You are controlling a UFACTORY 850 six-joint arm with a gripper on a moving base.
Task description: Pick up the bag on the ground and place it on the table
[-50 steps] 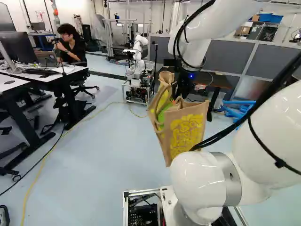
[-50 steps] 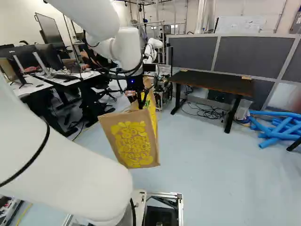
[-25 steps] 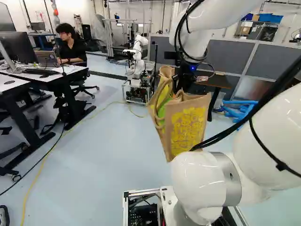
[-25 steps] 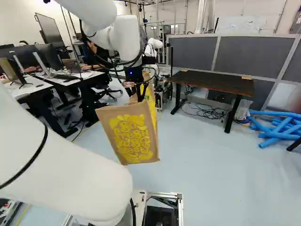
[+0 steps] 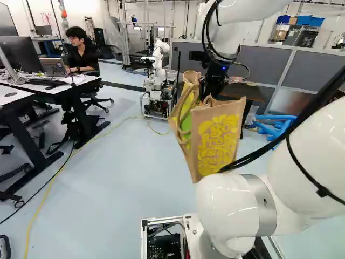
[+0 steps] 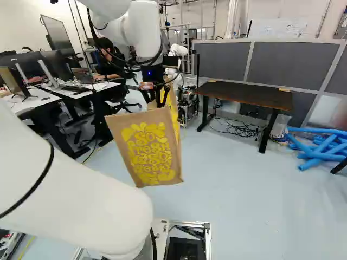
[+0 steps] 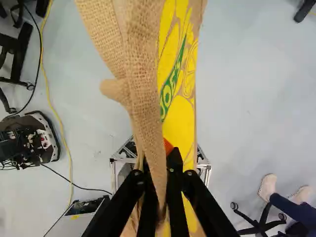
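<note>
Pinched in the black two-fingered claw [image 6: 160, 102], the yellow-printed tan burlap bag [image 6: 147, 149] has been raised slightly along with the white arm [image 6: 145, 35], suspended above the pale blue floor [image 6: 233, 184].

The desk [image 5: 83, 79] stands left, monitor [image 5: 19, 54] and keyboard [image 5: 46, 82] on it; another robot [image 5: 158, 78] stands far, between desk and table [image 6: 244, 95]; the table stands far right, partition [image 6: 282, 62] behind, cables [image 6: 241, 129] on the floor [image 6: 233, 189] beneath. Tubes [image 6: 320, 146] lie on the floor, right of the table; the bag [image 6: 152, 151] hangs above the floor from the gripper [image 6: 157, 100], nearer than the table.
</note>
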